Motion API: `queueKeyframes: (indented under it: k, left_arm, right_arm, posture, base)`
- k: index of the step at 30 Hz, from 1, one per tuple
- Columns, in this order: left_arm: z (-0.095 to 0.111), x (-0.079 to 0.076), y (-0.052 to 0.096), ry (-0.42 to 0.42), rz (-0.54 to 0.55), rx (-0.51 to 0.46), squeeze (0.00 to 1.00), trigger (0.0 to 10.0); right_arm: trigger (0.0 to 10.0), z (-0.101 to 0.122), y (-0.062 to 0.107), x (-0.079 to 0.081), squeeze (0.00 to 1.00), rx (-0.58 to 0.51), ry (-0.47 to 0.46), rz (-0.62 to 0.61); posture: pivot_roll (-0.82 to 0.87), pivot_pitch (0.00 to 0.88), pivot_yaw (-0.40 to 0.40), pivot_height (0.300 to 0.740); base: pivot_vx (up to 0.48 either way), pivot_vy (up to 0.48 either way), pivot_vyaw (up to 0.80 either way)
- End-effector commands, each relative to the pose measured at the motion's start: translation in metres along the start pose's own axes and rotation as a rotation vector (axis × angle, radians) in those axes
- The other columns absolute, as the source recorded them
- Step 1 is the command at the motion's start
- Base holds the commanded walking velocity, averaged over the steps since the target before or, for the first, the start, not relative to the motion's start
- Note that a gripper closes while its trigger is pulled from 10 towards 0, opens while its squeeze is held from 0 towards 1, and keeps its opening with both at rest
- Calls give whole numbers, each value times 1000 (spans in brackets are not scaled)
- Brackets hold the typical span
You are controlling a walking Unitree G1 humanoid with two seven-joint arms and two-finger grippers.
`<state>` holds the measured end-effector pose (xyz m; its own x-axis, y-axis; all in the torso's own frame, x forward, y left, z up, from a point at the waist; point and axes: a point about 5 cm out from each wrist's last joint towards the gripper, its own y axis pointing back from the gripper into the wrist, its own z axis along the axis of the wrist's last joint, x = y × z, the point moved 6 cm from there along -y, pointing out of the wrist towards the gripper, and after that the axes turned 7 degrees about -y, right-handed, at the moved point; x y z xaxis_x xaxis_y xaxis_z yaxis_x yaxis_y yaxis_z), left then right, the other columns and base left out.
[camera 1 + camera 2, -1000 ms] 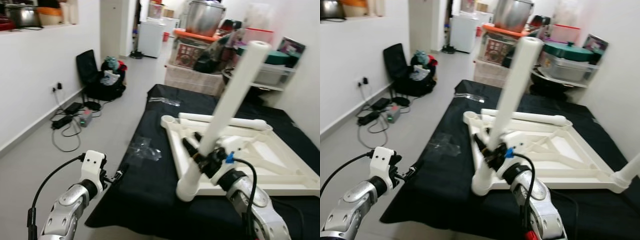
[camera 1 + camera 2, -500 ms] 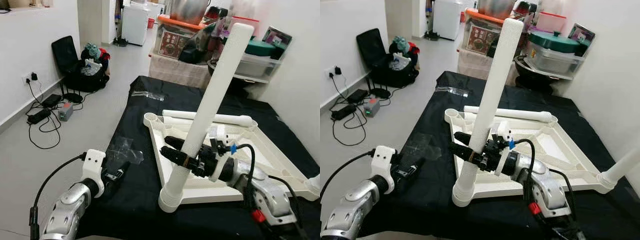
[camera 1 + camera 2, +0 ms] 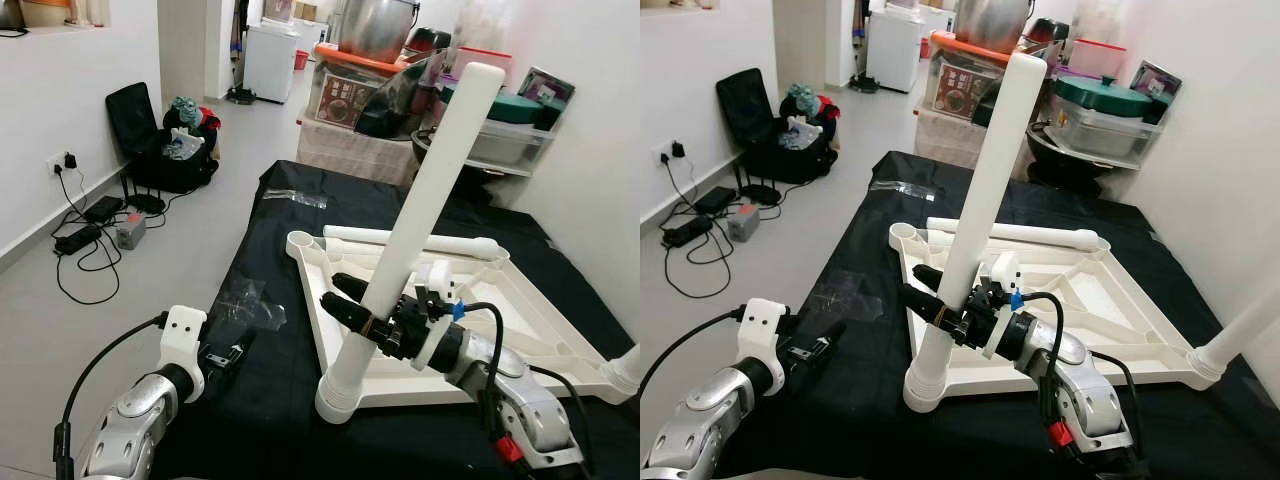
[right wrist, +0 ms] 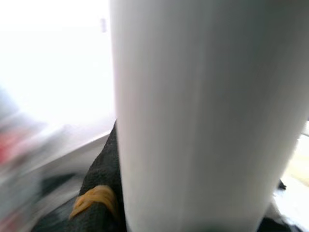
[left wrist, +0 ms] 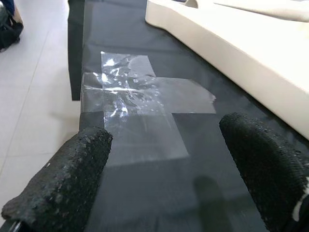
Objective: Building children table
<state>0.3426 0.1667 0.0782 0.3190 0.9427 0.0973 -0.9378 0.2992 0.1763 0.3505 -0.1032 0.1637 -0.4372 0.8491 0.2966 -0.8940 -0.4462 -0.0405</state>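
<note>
The upturned white plastic table top (image 3: 480, 300) lies on the black cloth-covered work surface (image 3: 270, 390), just beyond the right gripper (image 3: 362, 318). A long white plastic table leg (image 3: 420, 215) stands tilted in the near corner socket, and the right jaws are clamped round it a little above that socket. The main risk, as I judge it, is the lean: if the leg is pushed or turned while off-axis it may bind in the socket, slip through the black fingers (image 3: 345, 300), or lift the light table top off the cloth. A second white leg (image 3: 410, 240) lies flat along the far rim, well beyond the jaws, and another leg stub (image 3: 625, 368) rises at the corner off to the right.

The left gripper (image 5: 169, 159) hovers over the near-left edge of the cloth with its jaws apart and nothing between them; strips of clear tape stuck flat to the cloth lie just ahead of them. They could snag if that arm reaches in to steady the top.

Stacked storage boxes and pots (image 3: 400, 70) crowd the far end, well clear.
</note>
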Motion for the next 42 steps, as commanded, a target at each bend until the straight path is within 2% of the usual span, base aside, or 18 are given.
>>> queueKeyframes:
  k: [1, 2, 3, 4, 5, 14, 19, 27, 29, 30, 32, 33, 34, 35, 36, 37, 38, 42]
  left_arm:
    - [-4, -1, 4, 7, -3, 9, 0, 10000]
    - [-4, -1, 4, 7, -3, 9, 0, 10000]
    - [-4, -1, 3, 7, -4, 10, 0, 10000]
    - [-4, -1, 3, 7, -4, 10, 0, 10000]
    - [-2, -2, 0, 0, -18, 11, 0, 10000]
    - [0, 1, -2, -7, -16, 8, 0, 10000]
    - [-2, -3, 0, -1, -18, 11, 0, 10000]
    - [-2, -1, -1, -2, -19, 12, 0, 10000]
    - [-2, -1, -2, -2, -22, 13, 0, 10000]
    - [-2, -1, -2, -2, -22, 13, 0, 10000]
    - [-2, -3, -3, -2, -28, 15, 0, 10000]
    - [-2, -3, -4, -2, -30, 15, 0, 10000]
    - [-2, -4, -4, -2, -32, 15, 0, 10000]
    - [-2, -4, -4, -1, -33, 15, 0, 10000]
    - [-2, -4, -4, -1, -33, 15, 0, 10000]
    - [-2, -4, -5, -1, -34, 15, 0, 10000]
    - [-2, -4, -5, -1, -35, 15, 0, 10000]
    - [-2, -4, -5, -1, -35, 15, 0, 10000]
  right_arm:
    - [0, -95, 73, -101, 0, 358, -35, -699]
    - [0, -95, 73, -101, 0, 358, -35, -699]
    - [0, -97, 84, -104, 0, 341, -90, -766]
    - [0, -97, 84, -104, 0, 341, -90, -766]
    - [0, -100, 92, -102, 0, 333, -89, -819]
    - [0, -91, 81, -98, 0, 322, -12, -789]
    - [0, -77, 76, -96, 0, 276, 50, -841]
    - [0, -74, 79, -94, 0, 261, 64, -858]
    - [0, -74, 69, -83, 0, 223, -8, -766]
    - [0, -74, 69, -83, 0, 223, -8, -766]
    - [0, -71, 44, -46, 0, 198, -55, -463]
    - [0, -70, 36, -19, 0, 206, -111, -263]
    - [0, -68, 34, 3, 0, 212, -146, -102]
    - [0, -66, 36, 14, 0, 216, -168, -15]
    - [0, -66, 36, 14, 0, 216, -168, -15]
    - [0, -63, 41, 30, 0, 229, -166, 116]
    - [0, -62, 44, 38, 0, 239, -159, 179]
    - [0, -62, 48, 45, 0, 250, -153, 240]
  posture:
    - [90, 0, -152, 740]
    - [90, 0, -152, 740]
    - [90, 0, -152, 740]
    - [90, 0, -152, 740]
    - [84, 0, -141, 740]
    - [88, 0, -147, 740]
    - [89, 0, -149, 740]
    - [83, 0, -144, 740]
    - [78, 0, -139, 740]
    - [78, 0, -139, 740]
    - [74, 0, -134, 740]
    - [72, 0, -133, 740]
    - [73, 0, -134, 740]
    - [73, 0, -134, 740]
    - [73, 0, -134, 740]
    - [75, 0, -135, 740]
    - [75, 0, -135, 740]
    - [75, 0, -135, 740]
  base:
    - [0, 0, 0]
    - [0, 0, 0]
    - [0, 0, 0]
    - [0, 0, 0]
    - [0, 0, 0]
    - [0, 0, 0]
    - [0, 0, 0]
    - [0, 0, 0]
    - [0, 0, 0]
    - [0, 0, 0]
    - [0, 0, 0]
    - [0, 0, 0]
    - [0, 0, 0]
    - [0, 0, 0]
    - [0, 0, 0]
    - [0, 0, 0]
    - [0, 0, 0]
    - [0, 0, 0]
